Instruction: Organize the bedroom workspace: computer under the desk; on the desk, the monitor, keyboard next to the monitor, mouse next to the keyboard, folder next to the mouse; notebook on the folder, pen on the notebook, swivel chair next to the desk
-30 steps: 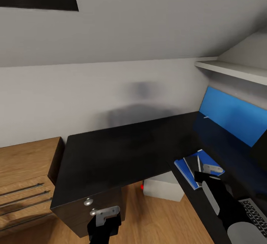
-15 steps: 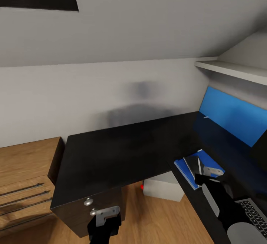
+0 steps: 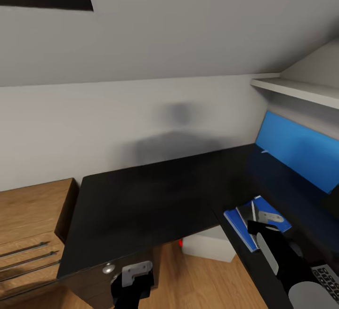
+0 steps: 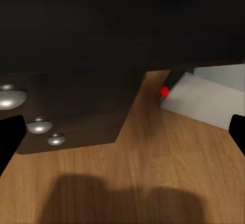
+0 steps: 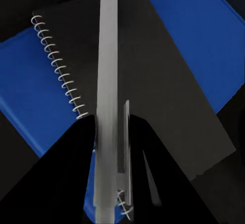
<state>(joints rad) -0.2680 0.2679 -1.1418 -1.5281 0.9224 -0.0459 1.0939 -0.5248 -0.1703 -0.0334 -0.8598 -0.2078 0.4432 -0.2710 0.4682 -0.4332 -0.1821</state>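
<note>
The black L-shaped tabletop fills the middle of the head view, its long side running along the grey wall and its other side going off to the right under a blue back panel and a pale wall shelf. On that right-hand side lies the blue folder, with the grey spiral-bound notebook resting on top of it. The right end effector hangs directly above this stack, and in the right wrist view its two dark fingers are closed on the slim white-silver pen, which stretches forward over the notebook and folder; whether the pen's tip touches the cover cannot be told. A corner of the keyboard shows at the lower right edge of the head view, on the tabletop near the right arm. Below the tabletop's inner corner the light grey computer stands on the wood floor, its small red light glowing at one corner. The left end effector is low in front of the black drawers with round silver knobs; in its wrist view the fingertips sit wide apart at either edge with nothing between them. A light-wood dresser with bar handles stands to the left of the tabletop.
</note>
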